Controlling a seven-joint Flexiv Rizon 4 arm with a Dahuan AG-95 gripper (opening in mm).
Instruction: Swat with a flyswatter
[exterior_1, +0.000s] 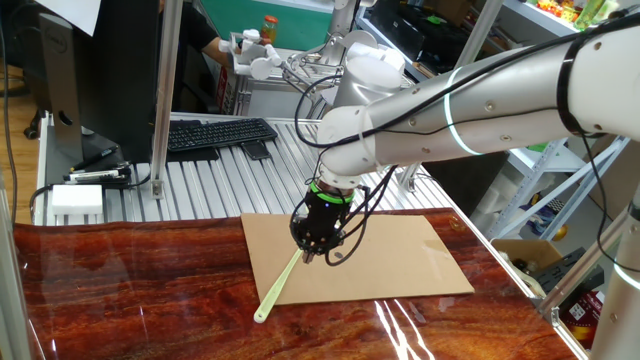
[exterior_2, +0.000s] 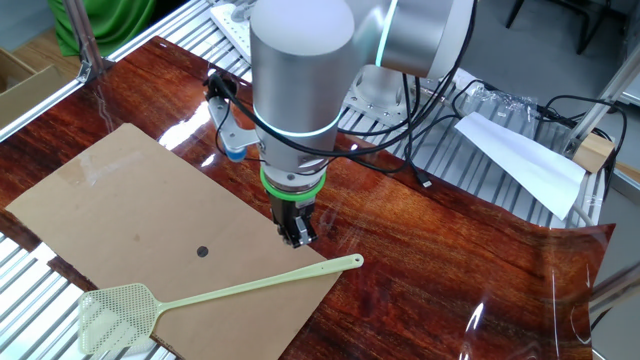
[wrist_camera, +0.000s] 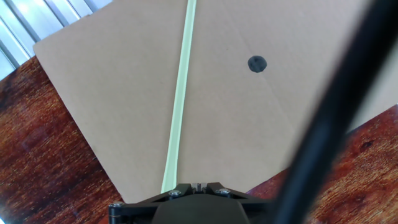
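The pale yellow-green flyswatter (exterior_2: 240, 291) lies flat on the cardboard sheet (exterior_2: 120, 200). Its mesh head (exterior_2: 115, 310) is at the sheet's near edge and its handle end (exterior_2: 355, 262) reaches past the edge onto the wood. It also shows in the one fixed view (exterior_1: 278, 290) and in the hand view (wrist_camera: 180, 99). My gripper (exterior_2: 297, 234) hangs just above the sheet, beside the handle's far end and apart from it. Its jaws look closed together with nothing between them. A black dot (wrist_camera: 257, 63) marks the cardboard.
A black cable (wrist_camera: 336, 112) hangs across the right of the hand view. A keyboard (exterior_1: 215, 133) and a white box (exterior_1: 77, 200) sit on the slatted metal bench behind. A white paper sheet (exterior_2: 520, 160) lies beyond the arm, and a small blue-and-white part is mounted on the arm.
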